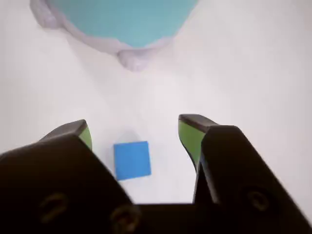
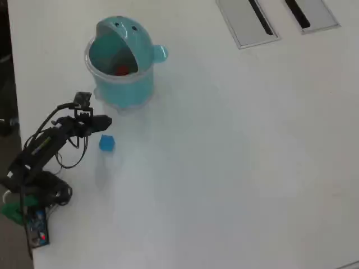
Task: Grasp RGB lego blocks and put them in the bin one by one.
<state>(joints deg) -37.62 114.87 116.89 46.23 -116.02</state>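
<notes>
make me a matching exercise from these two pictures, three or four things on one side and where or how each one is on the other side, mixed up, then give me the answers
Things:
1. blue block
2. red block
3. bin
4. gripper

Places or states:
A. inside the bin
B. open, jaws spread above a block
C. lid flipped up, standing on the white table
D. on the table below the jaws, not held

Pairs: 1-D, 2-A, 3-C, 4-B

The bin (image 1: 122,22) is blurred and cropped in the wrist view.
</notes>
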